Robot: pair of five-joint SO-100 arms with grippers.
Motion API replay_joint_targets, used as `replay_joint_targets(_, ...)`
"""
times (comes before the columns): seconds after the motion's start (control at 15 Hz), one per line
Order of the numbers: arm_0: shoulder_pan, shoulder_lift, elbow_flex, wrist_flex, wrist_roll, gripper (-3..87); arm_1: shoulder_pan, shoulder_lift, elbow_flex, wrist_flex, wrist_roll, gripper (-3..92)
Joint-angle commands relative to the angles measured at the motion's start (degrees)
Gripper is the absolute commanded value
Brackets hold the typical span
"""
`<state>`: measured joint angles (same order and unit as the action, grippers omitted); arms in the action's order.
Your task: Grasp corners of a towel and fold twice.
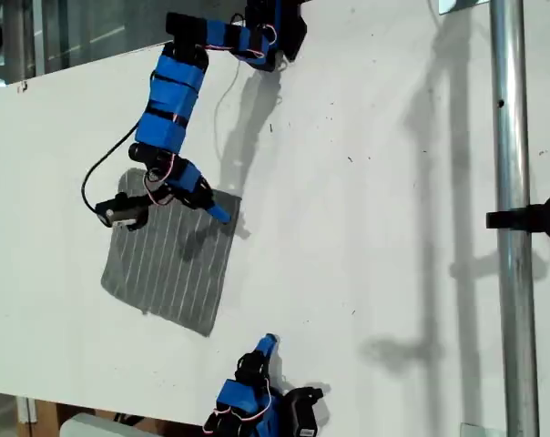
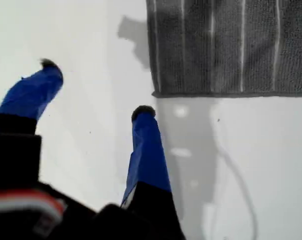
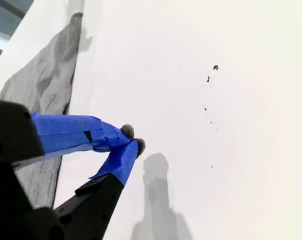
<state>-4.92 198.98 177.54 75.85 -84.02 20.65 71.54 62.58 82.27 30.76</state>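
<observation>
Exterior view: square grey ribbed towel (image 1: 170, 264).

Grey striped soft-fabric towel (image 1: 170, 264) lying flat on the white desk (image 1: 366, 228) toward the exterior view's left, blue-taped gripper (image 1: 222, 215) over its upper right corner (image 1: 235, 197), another blue gripper (image 1: 269, 343) on the bare desk below the towel, vertical metal pole (image 1: 514, 218) at the right.

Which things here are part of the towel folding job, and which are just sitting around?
Part of the job:
- the towel, lying flat
- the towel's corner
- my first hand, open, just short of that corner
- my second hand, shut, beside the towel's edge

Just there:
- the metal pole
- the black clamp on it
- dark specks on the table
</observation>
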Motion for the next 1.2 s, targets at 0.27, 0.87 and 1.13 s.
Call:
replay_joint_targets(0.27,0.8,-0.1,-1.5,0.9,-1.8,13.3,5.5,1.7,-5.0,2.7,-7.4,41.0)
replay_joint_targets(0.87,0.3,-1.2,-7.1,1.3,-6.9,18.0,7.7,-17.1,-2.8,-8.4,-8.0,40.1)
replay_joint_targets(1.13,-4.0,-30.9,-33.8,3.4,-4.7,19.7,7.9,-21.6,-4.0,-8.9,-8.0,28.7)
